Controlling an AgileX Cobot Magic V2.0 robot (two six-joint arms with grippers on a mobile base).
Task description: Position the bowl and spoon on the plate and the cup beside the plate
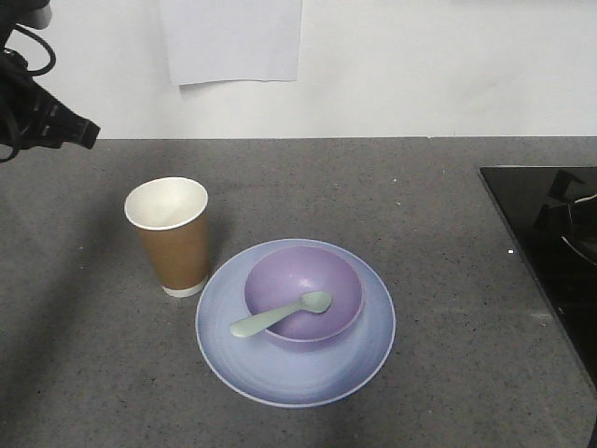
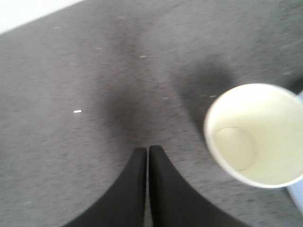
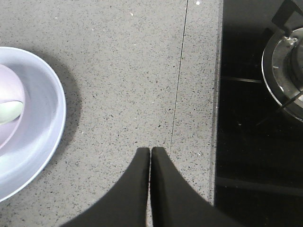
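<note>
Hovering empty, left gripper point(image 2: 147, 150) and right gripper point(image 3: 150, 151) pressed together; cup point(image 2: 255, 135) right of left tips, risking toppling if nudged.

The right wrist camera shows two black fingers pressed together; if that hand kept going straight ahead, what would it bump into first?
Probably only the bare grey countertop. The right gripper points between the plate and the black stovetop, with neither in its line, though depth is hard to judge.
</note>
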